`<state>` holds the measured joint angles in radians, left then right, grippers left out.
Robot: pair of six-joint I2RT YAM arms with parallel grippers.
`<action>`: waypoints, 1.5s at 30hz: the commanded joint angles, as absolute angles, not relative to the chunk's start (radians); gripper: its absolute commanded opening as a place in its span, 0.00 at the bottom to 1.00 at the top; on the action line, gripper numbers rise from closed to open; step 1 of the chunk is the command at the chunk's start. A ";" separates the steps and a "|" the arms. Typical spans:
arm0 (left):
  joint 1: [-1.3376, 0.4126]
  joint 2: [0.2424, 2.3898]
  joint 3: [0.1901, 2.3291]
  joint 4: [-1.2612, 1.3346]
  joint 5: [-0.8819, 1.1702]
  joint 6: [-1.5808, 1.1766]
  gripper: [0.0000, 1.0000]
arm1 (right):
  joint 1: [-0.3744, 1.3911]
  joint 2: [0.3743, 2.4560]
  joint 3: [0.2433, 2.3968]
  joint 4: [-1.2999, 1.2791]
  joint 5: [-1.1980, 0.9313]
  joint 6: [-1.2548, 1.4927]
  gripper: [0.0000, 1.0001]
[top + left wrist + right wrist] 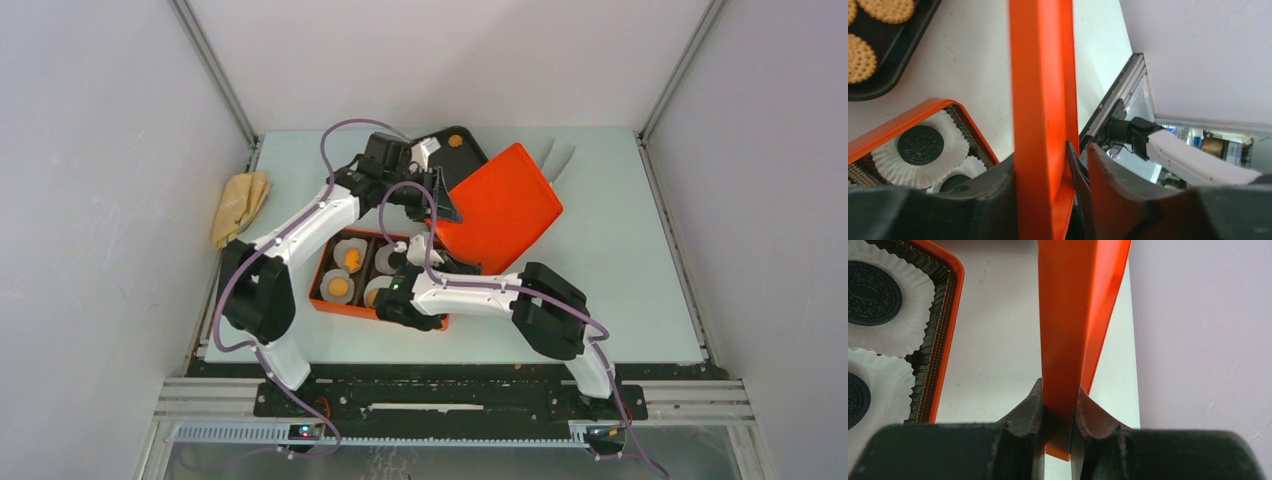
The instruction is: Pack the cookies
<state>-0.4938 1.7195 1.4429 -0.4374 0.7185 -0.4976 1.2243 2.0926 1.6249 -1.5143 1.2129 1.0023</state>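
Pale table; cookies sat in liners in the box. The right gripper clenched the tilted lid; the left gripper straddled it, grip unclear. Step: lidding. Next move probably needs the lid squared over the box.

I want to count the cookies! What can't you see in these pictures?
- Top view: the right arm covers part of the orange box, so some cookies hide.
- Top view: the left arm and orange lid cover most of the black tray.
- Left wrist view: the picture's edge cuts off the tray's cookies.
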 commanded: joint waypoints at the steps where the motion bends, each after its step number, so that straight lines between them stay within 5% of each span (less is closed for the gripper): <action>1: -0.497 1.686 1.612 -0.467 0.845 -0.491 0.59 | 1.208 2.005 1.617 -1.600 1.258 1.061 0.00; 5: -0.457 1.699 1.767 -0.454 0.934 -0.511 0.83 | 1.200 1.936 1.588 -1.599 1.257 1.054 0.00; 10: -0.420 1.637 1.879 -0.404 0.847 -0.564 0.82 | 1.198 1.884 1.581 -1.599 1.250 1.018 0.00; 13: -0.374 1.496 1.813 -0.417 0.541 -0.571 0.68 | 1.192 1.834 1.599 -1.585 1.236 0.971 0.00; 18: -0.341 1.211 1.555 -0.421 -0.047 -0.497 0.06 | 1.138 1.562 1.547 -1.138 0.926 0.525 0.00; 19: -0.339 1.171 1.513 -0.418 -0.118 -0.486 0.01 | 1.112 1.499 1.533 -1.060 0.813 0.474 0.00; 26: -0.336 1.039 1.320 -0.406 -0.277 -0.470 0.00 | 0.887 1.190 1.533 -0.838 0.232 0.413 0.00; 32: -0.307 0.997 1.152 -0.357 -0.303 -0.509 0.00 | 0.555 0.984 1.290 -0.492 -0.454 0.603 0.00; 35: -0.276 0.979 1.107 -0.348 -0.226 -0.534 0.09 | 0.444 0.942 1.101 -0.210 -0.703 0.784 0.00; 39: -0.272 0.924 1.039 -0.300 -0.188 -0.526 0.57 | 0.431 0.983 0.836 0.299 -0.858 1.085 0.00; 42: -0.271 0.920 1.033 -0.279 -0.137 -0.495 0.75 | 0.459 1.060 0.703 0.604 -0.869 1.245 0.00; 43: -0.270 0.928 1.035 -0.279 -0.135 -0.494 0.67 | 0.470 1.089 0.678 0.689 -0.863 1.289 0.00; 45: -0.267 0.948 1.039 -0.295 -0.165 -0.503 0.11 | 0.514 1.170 0.637 0.839 -0.823 1.361 0.00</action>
